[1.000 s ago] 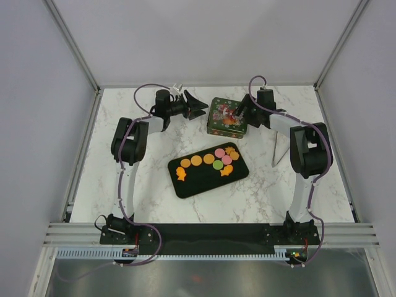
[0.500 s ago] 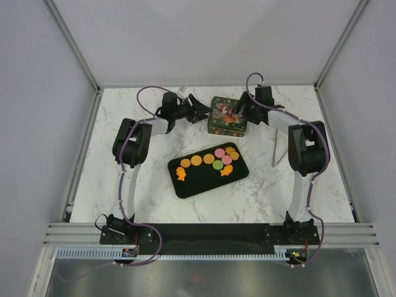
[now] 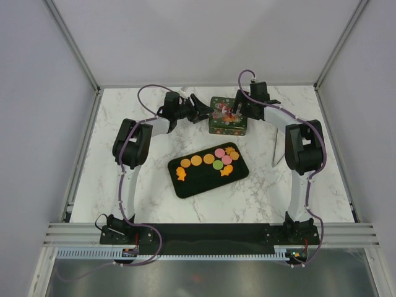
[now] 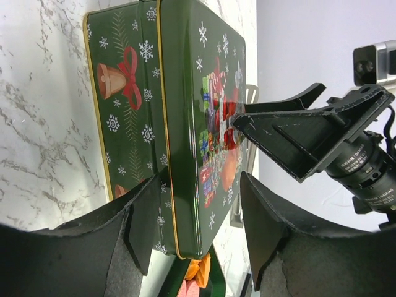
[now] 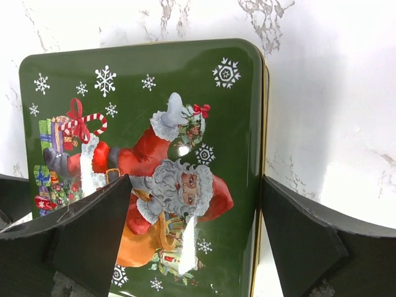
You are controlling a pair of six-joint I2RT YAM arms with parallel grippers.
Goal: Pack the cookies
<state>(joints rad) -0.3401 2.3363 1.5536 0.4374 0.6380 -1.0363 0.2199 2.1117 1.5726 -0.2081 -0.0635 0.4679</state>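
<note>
Right fingers (image 5: 93, 235) open over tin (image 5: 185, 93); left fingers (image 4: 93, 247) straddle tin edge, grip unclear; cookies (image 3: 209, 159) on tray (image 3: 198, 183), well apart from both.

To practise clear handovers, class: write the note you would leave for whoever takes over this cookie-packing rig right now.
Left gripper: open, jaws astride the left edge of the green tin.
Right gripper: open, spread over the lid.
Tin: far middle of the table, lid on.
Cookies: on the black tray, mid-table.
Done: nothing packed.
Left: open tin, move cookies in, close.
</note>
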